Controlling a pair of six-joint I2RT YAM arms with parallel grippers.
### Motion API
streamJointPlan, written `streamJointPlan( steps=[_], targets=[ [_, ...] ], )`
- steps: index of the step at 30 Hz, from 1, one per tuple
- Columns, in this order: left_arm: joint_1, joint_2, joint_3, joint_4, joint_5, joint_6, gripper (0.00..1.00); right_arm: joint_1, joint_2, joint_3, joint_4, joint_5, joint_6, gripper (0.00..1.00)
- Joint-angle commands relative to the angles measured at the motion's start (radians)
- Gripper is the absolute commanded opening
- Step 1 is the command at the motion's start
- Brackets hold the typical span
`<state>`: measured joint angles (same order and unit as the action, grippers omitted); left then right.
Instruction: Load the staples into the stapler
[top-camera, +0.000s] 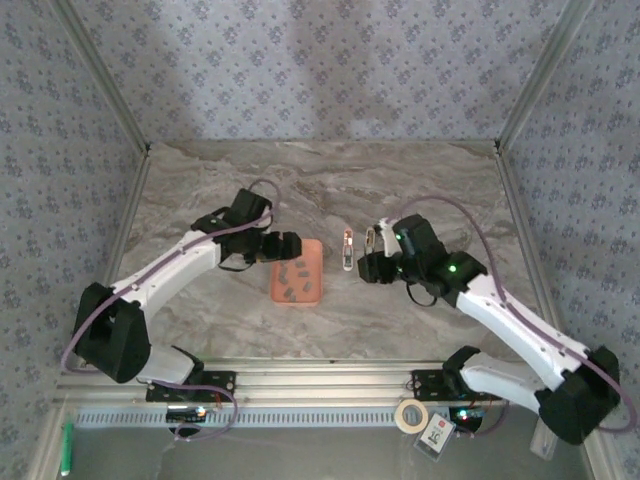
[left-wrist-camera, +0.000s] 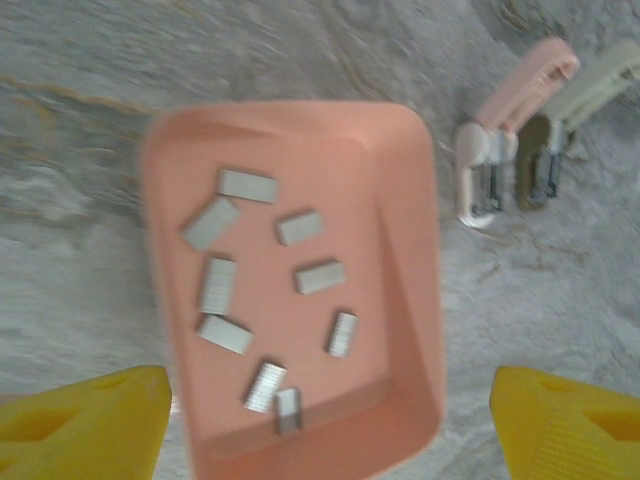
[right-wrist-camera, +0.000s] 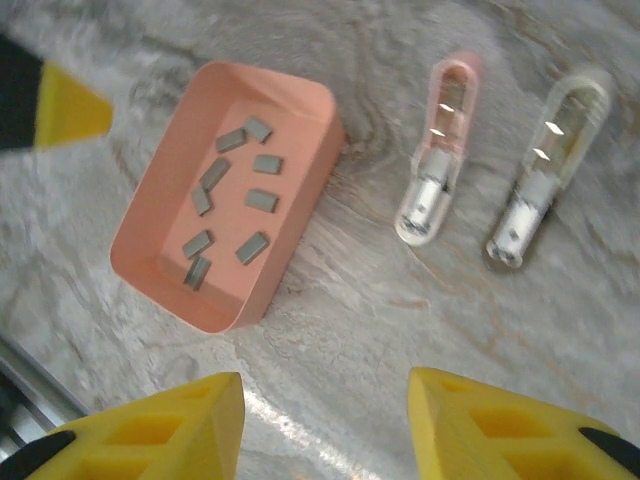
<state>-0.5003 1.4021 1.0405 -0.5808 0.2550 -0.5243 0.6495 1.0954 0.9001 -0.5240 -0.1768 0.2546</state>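
Note:
Several small grey staples (left-wrist-camera: 320, 277) lie loose in the salmon-orange tray (left-wrist-camera: 420, 300). My left gripper (left-wrist-camera: 330, 430) hovers open over the tray's far end, its yellow fingers (left-wrist-camera: 85, 420) wide apart with nothing between them. A pink stapler (left-wrist-camera: 505, 130) and a cream stapler (left-wrist-camera: 570, 110) lie opened on the table right of the tray. In the right wrist view the staples (right-wrist-camera: 262, 200), tray (right-wrist-camera: 290, 230), pink stapler (right-wrist-camera: 440, 150) and cream stapler (right-wrist-camera: 545, 170) all show. My right gripper (right-wrist-camera: 325, 420) is open above bare table, short of both staplers.
From above, the tray (top-camera: 320, 275) sits mid-table, with the left gripper (top-camera: 290, 245) at its far-left corner and the right gripper (top-camera: 368, 265) just right of the pink stapler (top-camera: 347, 250). A tape roll (top-camera: 407, 415) lies beyond the front rail. Marble table stretches behind.

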Motion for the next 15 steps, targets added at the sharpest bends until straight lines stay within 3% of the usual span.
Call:
streamJointPlan(
  steps=[1, 8, 15],
  targets=[
    [0.082, -0.045, -0.047, 0.023, 0.071, 0.08, 0.83, 0.046, 0.094, 0.095, -0.016, -0.035, -0.293, 0.49],
    [0.281, -0.046, -0.149, 0.162, 0.191, 0.103, 0.82, 0.134, 0.333, 0.264, -0.065, -0.056, -0.641, 0.49],
    [0.364, -0.035, -0.216, 0.271, 0.23, 0.113, 0.82, 0.192, 0.594, 0.483, -0.245, -0.004, -0.889, 0.48]
  ],
)
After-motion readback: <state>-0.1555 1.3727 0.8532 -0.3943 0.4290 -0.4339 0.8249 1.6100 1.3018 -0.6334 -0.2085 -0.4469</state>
